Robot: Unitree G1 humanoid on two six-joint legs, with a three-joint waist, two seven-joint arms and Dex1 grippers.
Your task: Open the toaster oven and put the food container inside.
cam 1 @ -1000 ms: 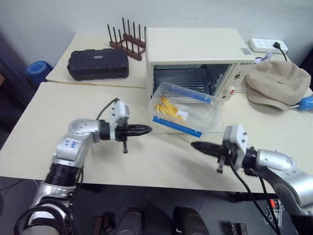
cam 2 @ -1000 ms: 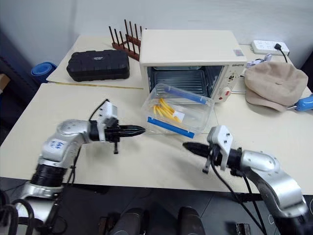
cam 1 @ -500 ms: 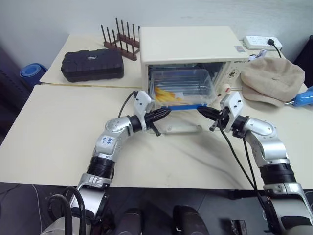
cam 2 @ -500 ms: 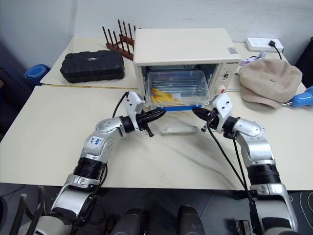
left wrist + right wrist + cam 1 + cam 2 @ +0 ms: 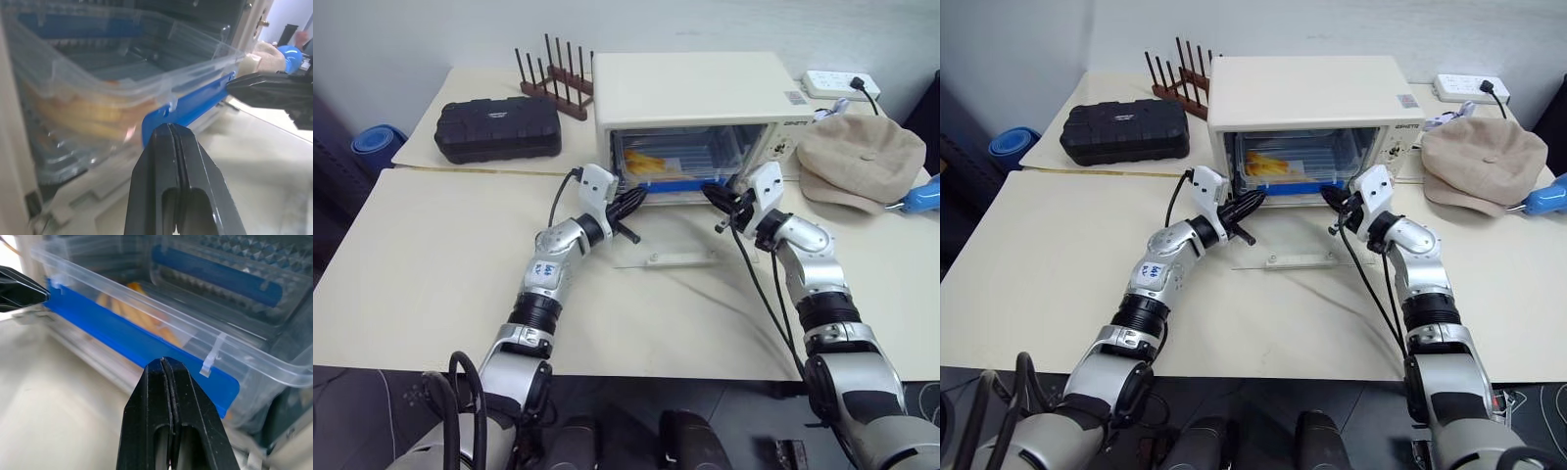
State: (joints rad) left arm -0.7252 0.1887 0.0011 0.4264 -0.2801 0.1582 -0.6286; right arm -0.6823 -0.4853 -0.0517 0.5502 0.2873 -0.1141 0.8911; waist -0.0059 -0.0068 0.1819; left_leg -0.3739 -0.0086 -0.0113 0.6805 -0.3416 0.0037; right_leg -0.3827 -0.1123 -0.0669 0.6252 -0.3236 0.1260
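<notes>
In the upper middle of the head-camera frame we see the toaster oven [image 5: 695, 98], cream-white, with its glass door [image 5: 671, 240] dropped flat onto the table [image 5: 421, 255] in front of it. The food container [image 5: 671, 166] sits inside the oven's cavity — clear plastic with yellow-orange sticks showing through its left part and a blue clip [image 5: 671, 184] running along its near edge at the mouth of the opening.

Our left gripper [image 5: 639, 196] reaches in from the lower left and points at the left end of that blue clip. In the left wrist view its two black fingers [image 5: 168, 161] lie pressed together with only a thin seam between them, holding nothing; their tip is right at the clip, though we cannot tell whether it touches.

Our right gripper [image 5: 713, 193] comes in from the lower right, aimed at the clip's right end. In the right wrist view its fingers [image 5: 164, 396] are likewise closed flat against each other and empty — their tip stands just in front of the blue strip, and contact is not clear to us there either.

At the upper left of the frame lie a black textured case [image 5: 497, 127] and a dark wooden peg rack [image 5: 556, 83]. At the right, just beside the oven's knob panel, sits a beige cap [image 5: 862, 157], with a white power strip [image 5: 842, 86] behind it.
</notes>
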